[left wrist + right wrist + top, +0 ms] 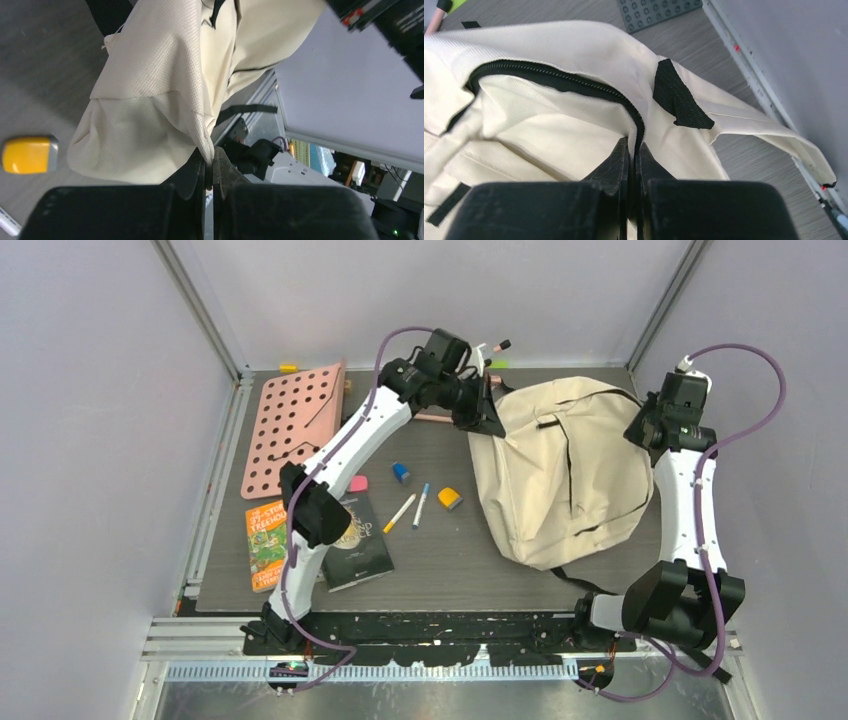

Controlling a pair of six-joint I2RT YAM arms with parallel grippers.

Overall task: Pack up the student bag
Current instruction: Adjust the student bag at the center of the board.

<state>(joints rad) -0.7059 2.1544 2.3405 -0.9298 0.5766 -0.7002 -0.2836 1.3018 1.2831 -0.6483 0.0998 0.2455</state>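
Right, both arms are on the student bag (565,475), which they hold up over the table's 3 o'clock half. The left gripper (210,159) is clamped tight on a fold of cream cloth at the bag's 10 o'clock corner. The right gripper (634,146) is pinched on the cloth edge right beside the black zipper (554,80), at the bag's 2 o'clock side. Off at the bag's 9 o'clock lie a yellow eraser (450,498) and a blue sharpener (401,472), both apart from it.

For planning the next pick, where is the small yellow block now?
In the top view, the yellow block lies near the middle, just left of the student bag and right of the blue-and-white pen.
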